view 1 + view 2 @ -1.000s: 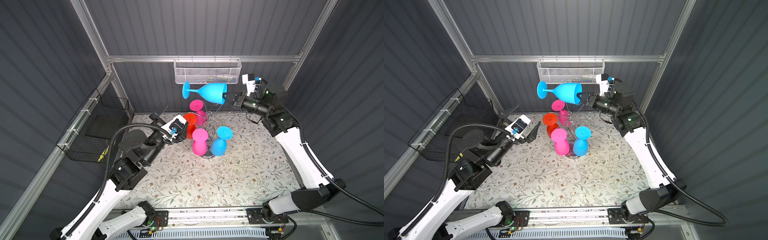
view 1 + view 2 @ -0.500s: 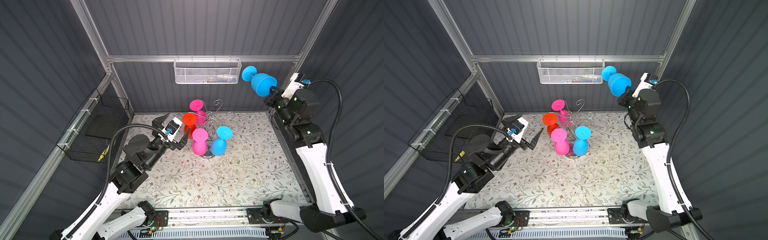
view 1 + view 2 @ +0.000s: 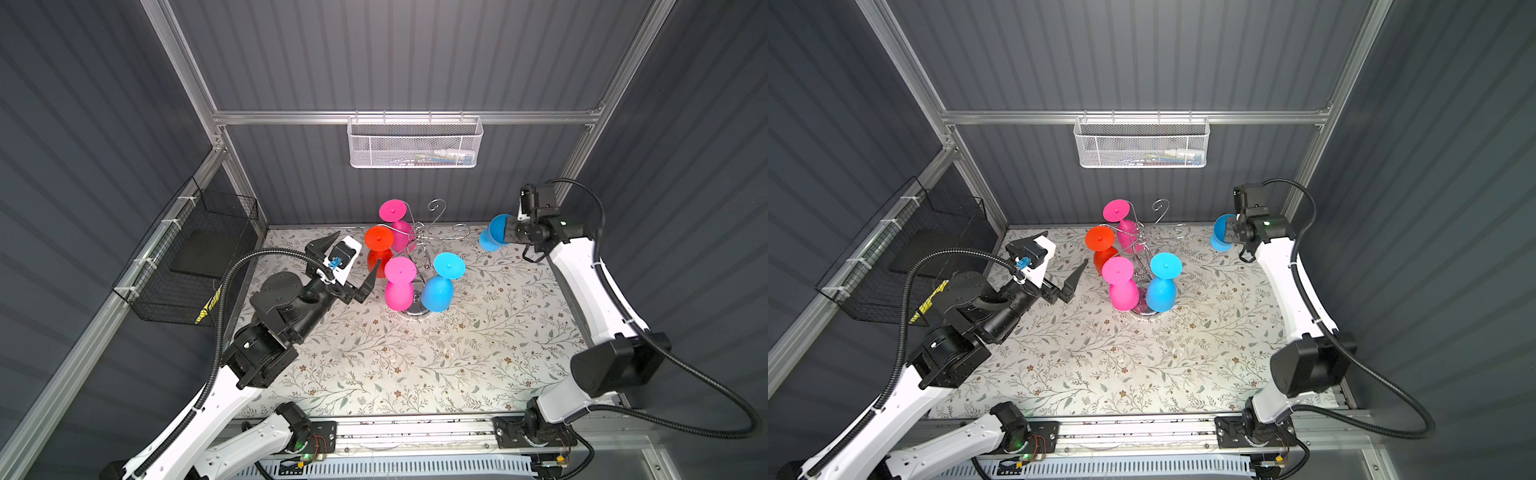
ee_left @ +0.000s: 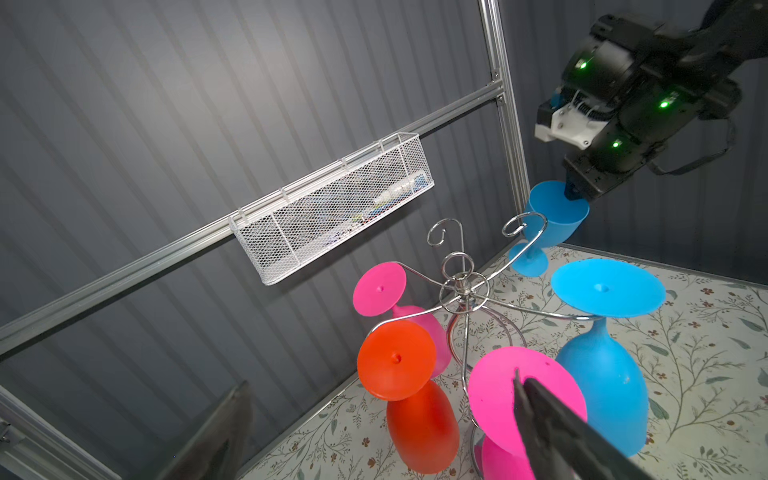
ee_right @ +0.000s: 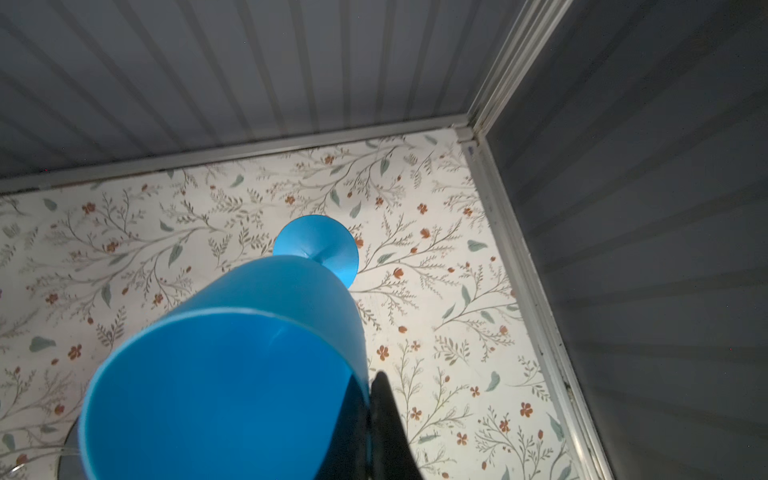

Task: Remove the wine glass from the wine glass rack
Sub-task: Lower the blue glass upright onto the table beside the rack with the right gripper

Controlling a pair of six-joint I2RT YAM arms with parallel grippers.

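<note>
At the left wall hangs the black wire basket (image 3: pixel 187 257). Just right of it, the left gripper (image 3: pixel 358 248) stands spread wide and holds nothing, one fingertip beside the orange glass (image 3: pixel 379 240). Mid-table on the floral cloth (image 3: pixel 415 365) stands the wine glass rack (image 3: pixel 414 311), shiny chrome wire with curled arm ends and four matte glasses hanging bowl-down. Only the left wrist view shows its ringed hub plainly. At the back right, well apart from the rack, the right gripper (image 3: pixel 510 232) is clamped on the rim of the blue wine glass (image 3: pixel 492 232). The glass is now tilted foot-down and lower, whereas a second ago it lay sideways, high by the white mesh basket (image 3: pixel 413 143). The right wrist view shows its round foot (image 5: pixel 318 245) over the cloth, not touching.
</note>
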